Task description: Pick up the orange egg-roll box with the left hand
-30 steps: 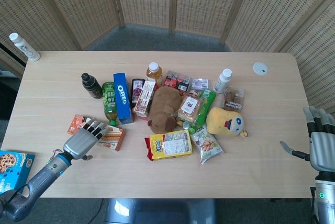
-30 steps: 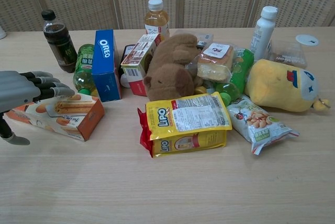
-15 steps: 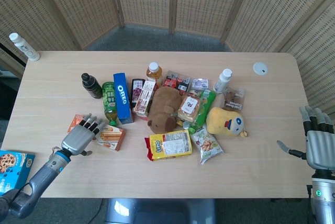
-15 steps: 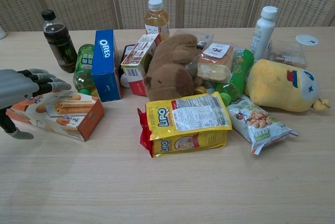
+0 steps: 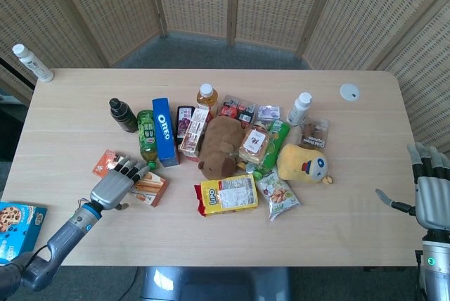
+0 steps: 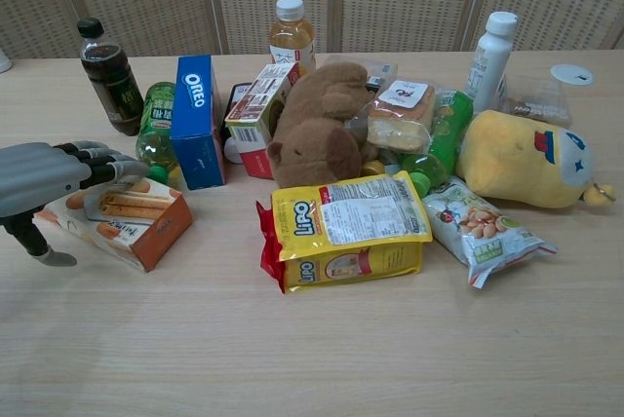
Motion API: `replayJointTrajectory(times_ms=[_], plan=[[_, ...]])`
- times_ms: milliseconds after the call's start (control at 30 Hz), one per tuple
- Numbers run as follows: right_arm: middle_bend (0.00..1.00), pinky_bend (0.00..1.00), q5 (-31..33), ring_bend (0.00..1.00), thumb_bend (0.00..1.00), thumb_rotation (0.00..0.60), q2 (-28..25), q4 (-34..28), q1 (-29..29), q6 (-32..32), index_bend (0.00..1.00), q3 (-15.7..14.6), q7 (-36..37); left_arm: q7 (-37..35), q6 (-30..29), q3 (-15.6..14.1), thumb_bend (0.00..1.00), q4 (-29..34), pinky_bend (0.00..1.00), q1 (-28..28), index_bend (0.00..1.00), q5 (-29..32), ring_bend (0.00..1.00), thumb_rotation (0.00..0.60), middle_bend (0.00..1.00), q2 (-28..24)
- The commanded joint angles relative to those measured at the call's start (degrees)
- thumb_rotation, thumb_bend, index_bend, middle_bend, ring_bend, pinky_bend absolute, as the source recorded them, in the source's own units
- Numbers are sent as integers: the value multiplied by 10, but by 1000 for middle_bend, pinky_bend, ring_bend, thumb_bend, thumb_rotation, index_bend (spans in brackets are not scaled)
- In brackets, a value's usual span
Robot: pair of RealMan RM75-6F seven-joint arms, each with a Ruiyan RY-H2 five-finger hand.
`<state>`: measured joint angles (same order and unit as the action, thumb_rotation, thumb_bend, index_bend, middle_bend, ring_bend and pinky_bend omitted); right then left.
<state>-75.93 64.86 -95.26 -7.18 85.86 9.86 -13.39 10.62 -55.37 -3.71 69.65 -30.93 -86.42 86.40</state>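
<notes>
Reaching over the box, the left hand has its fingers draped across the top of the egg-roll box, thumb hanging down on the near side and touching the worktop by the look of the chest view. The fingers are spread fairly wide and laid on the carton, not clamped; whether the thumb presses the box wall I cannot tell (the palm hides that edge). The box sits at the left front of the clutter, just short of the Oreo box and the green bottle, near both but apart. Its far end looks slightly raised in the chest view, though that may only be the angle.

Here's what matters: the box lies directly under and just right of the fingers, its long axis running roughly left-to-right across the worktop with a slight slant, so the fingers cross it on the short way, which suits a squeeze across the width. The left hand is right on it. The right hand is well apart at the far right edge, fingers splayed and empty.

My guess for the next beat: thumb closes in, then lift.
</notes>
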Motion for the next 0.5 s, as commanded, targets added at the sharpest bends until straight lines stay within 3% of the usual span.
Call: replayJointTrajectory(times_ms=[33, 100, 233, 367, 500], plan=[[21, 0, 0, 43, 0, 356, 0, -1, 0, 0, 0, 0, -2, -10, 5, 0, 128, -5, 322, 0, 120, 3, 274, 600, 83, 7], [24, 0, 1, 48, 0, 356, 1, -2, -1, -1, 0, 0, -3, -16, 9, 0, 129, -6, 465, 0, 179, 6, 400, 600, 175, 10], [26, 0, 1, 50, 0, 356, 1, -2, -2, 0, 0, 2, -6, -32, 14, 5, 147, -5, 635, 0, 287, 13, 572, 600, 298, 13], [27, 0, 2, 49, 0, 352, 3, -2, -3, -2, 0, 3, -7, -50, -1, 13, 210, -12, 809, 1, 483, 13, 773, 600, 531, 21], [27, 0, 3, 49, 0, 352, 5, 0, -4, -2, 0, 3, -7, -68, -2, 20, 238, -15, 881, -2, 556, 15, 852, 600, 606, 22]])
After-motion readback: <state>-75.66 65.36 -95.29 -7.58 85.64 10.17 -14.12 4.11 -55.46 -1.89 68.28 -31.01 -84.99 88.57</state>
